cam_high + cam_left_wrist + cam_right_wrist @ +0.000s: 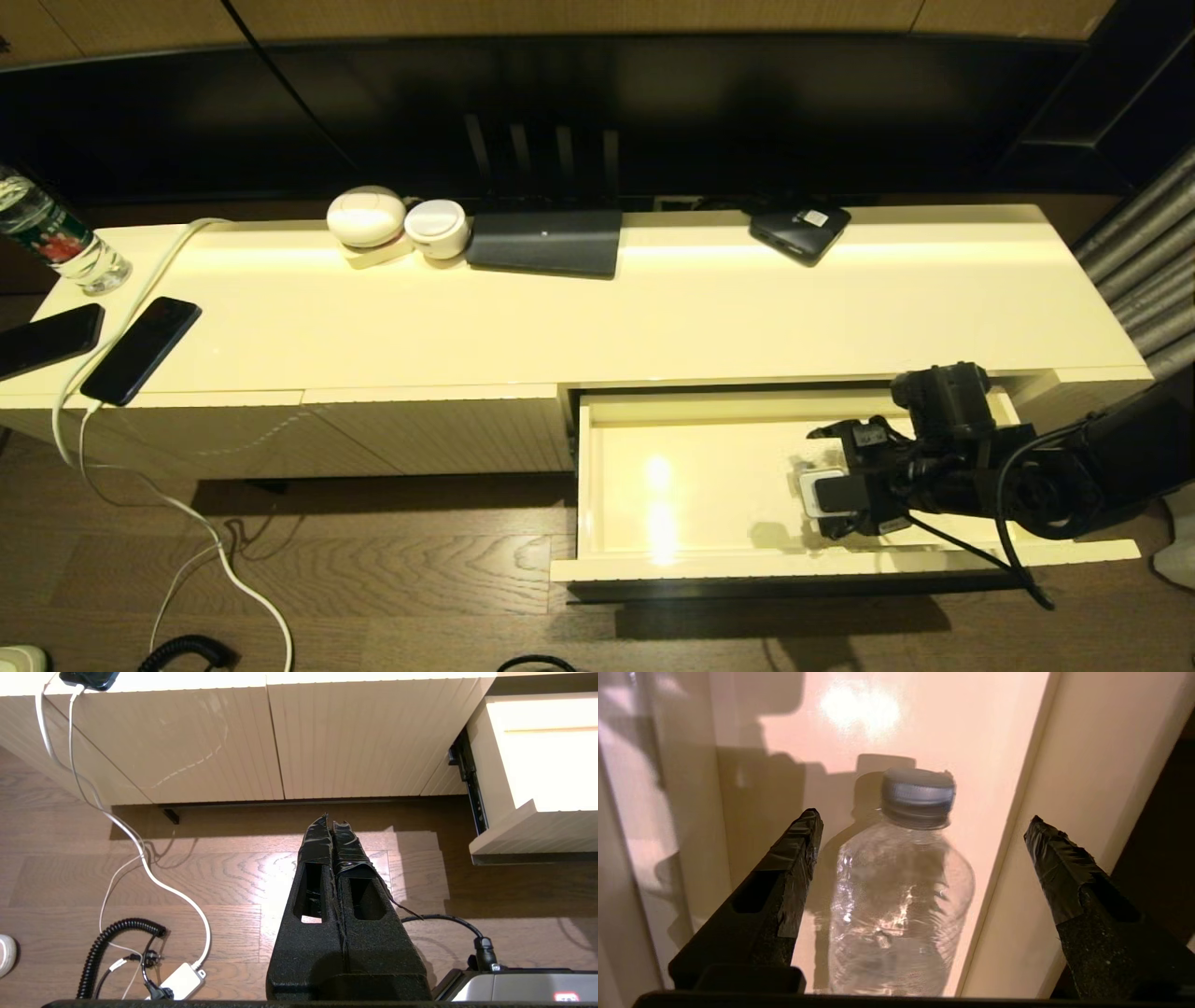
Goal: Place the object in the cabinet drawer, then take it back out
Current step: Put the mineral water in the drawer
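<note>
My right gripper (920, 826) is hanging inside the open cabinet drawer (597, 467), fingers (794, 858) spread wide and released, gripping nothing. The bottle (901, 905) is lying on its side on the glossy drawer floor, right between my two fingers, neither one touching it as far as I can see. Its cap (919, 794) is pointing away from my wrist, past my fingertips. One drawer wall is running just outside one finger.

Progress, as I'm judging it: drawer is pulled out, bottle is in it and let go, so the put-in half looks done. Left: closing my fingers on the body, lifting it out, setting it on the surface (653, 317). I can't tell whether I'm backing off from release or coming in for the pick.

My left gripper (332, 830) is parked low over the wooden floor, well away from the drawer, fingers clenched together on nothing.

Writing: bottle is label-free, nothing readable on the cap. The other bottle (51, 238), far off on the surface, has a green-and-red label, text too small to read.
</note>
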Motion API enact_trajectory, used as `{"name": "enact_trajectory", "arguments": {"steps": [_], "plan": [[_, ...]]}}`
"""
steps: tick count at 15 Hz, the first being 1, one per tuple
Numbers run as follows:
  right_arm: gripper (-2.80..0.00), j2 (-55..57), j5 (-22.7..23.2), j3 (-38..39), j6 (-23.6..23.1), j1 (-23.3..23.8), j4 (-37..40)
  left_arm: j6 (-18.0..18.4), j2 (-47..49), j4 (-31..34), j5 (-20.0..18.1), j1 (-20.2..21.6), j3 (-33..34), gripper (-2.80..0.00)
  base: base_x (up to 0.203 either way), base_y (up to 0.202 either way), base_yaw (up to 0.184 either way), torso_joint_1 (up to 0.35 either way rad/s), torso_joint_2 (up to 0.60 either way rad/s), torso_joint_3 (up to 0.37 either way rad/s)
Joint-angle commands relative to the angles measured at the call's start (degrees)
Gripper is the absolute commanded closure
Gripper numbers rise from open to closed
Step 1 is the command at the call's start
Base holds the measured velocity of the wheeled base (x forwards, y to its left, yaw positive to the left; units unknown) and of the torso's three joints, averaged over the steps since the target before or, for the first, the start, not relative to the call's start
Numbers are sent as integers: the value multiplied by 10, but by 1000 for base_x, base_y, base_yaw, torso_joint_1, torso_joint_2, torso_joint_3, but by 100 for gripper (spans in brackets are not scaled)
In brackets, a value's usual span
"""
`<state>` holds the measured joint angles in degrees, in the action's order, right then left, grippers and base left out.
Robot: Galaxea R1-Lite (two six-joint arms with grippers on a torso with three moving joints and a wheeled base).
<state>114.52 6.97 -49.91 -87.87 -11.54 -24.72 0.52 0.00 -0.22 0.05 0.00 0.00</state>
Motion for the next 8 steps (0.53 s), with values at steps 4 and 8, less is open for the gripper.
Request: {"name": "enact_trajectory", "arguments": {"steps": [4,8], "plan": [[-280,-43,3,-19,1,0,11,0,0,0,0,0,1,0,0,0,0,0,0,0],[-280,-100,4,-13,1,5,21,0,0,0,0,0,1,0,0,0,0,0,0,0]]}}
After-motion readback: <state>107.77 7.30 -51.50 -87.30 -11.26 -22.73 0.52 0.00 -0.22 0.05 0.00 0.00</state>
